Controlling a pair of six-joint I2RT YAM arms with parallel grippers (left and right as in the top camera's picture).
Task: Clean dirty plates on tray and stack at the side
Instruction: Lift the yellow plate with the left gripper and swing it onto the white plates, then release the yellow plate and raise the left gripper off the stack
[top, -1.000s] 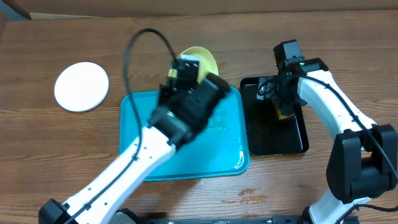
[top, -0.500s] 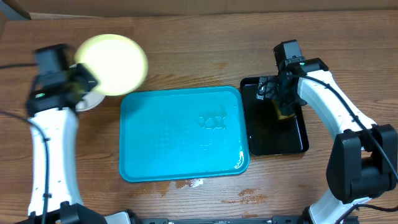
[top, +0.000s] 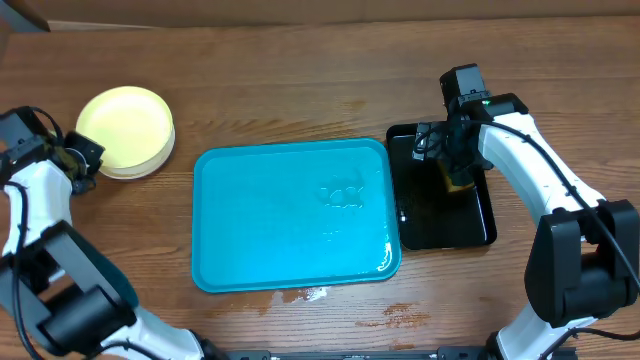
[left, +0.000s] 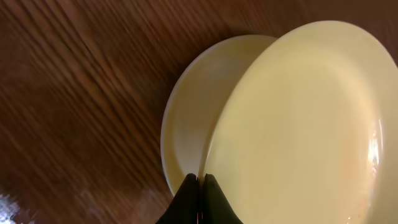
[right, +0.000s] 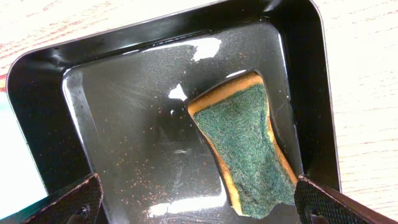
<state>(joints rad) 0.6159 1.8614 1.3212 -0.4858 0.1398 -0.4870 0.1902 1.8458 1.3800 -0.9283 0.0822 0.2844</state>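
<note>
A pale yellow plate (top: 124, 128) lies over a white plate (top: 135, 172) at the far left of the table, beside the tray (top: 290, 220). My left gripper (top: 78, 160) is shut on the yellow plate's near rim. In the left wrist view the yellow plate (left: 305, 124) sits offset over the white plate (left: 189, 115), and the gripper (left: 199, 179) pinches the yellow rim. The turquoise tray holds no plates, only water drops (top: 345, 192). My right gripper (top: 452, 158) hangs open over the black tray (top: 440, 220).
A green and yellow sponge (right: 245, 143) lies in the wet black tray (right: 43, 81), between the spread fingers of my right gripper (right: 199, 205) and untouched. A small wet patch (top: 315, 294) marks the wood in front of the turquoise tray.
My left arm has swung from over the turquoise tray to the far left, carrying the yellow plate onto the white one. The right arm has not moved.
</note>
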